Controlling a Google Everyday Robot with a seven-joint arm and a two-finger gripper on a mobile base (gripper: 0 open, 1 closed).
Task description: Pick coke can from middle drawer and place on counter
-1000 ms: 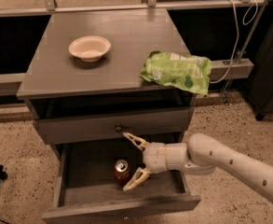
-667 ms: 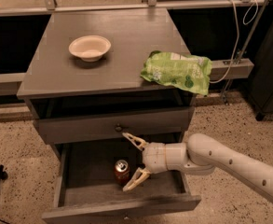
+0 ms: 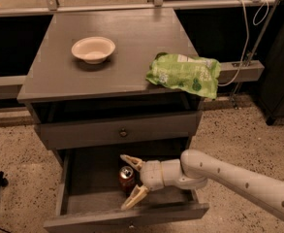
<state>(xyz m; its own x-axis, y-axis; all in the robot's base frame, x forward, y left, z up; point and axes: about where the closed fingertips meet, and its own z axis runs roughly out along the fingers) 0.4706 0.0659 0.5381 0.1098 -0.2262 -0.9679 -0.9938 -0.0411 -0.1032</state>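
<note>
1. Now the gripper [image 3: 125,182] is seen lower inside the middle drawer [image 3: 62,191] than a second ago, and slightly nearer the coke can [image 3: 127,177]. Its two cream fingers are spread wide, one above and behind the can, the other below and in front of it.

2. Nothing is held by the claw. The can is bracketed by the open fingers, but no closing on it is visible. Whether either finger touches the can cannot be told.

3. The coke can is shown upright on the dark drawer floor, silver top and pull tab upward, near the middle of the pulled-out drawer. Its place has not changed over the last second.

4. The white arm [image 3: 238,181] is seen reaching in from the lower right, over the drawer's right front corner.

5. Above the open drawer, a closed drawer front with a small round knob [image 3: 123,132] is seen. It overhangs the back of the open drawer.

6. The counter [image 3: 132,47] carries a cream bowl [image 3: 93,49] towards the back left and a green crisp bag [image 3: 184,74] at the right edge. Bare grey wood is left between and in front of them.

7. The drop is judged to end the approach: the grasp is lined up but not yet made. Closing on the can is likely next, followed by a lift that must clear the knobbed drawer front.
</note>
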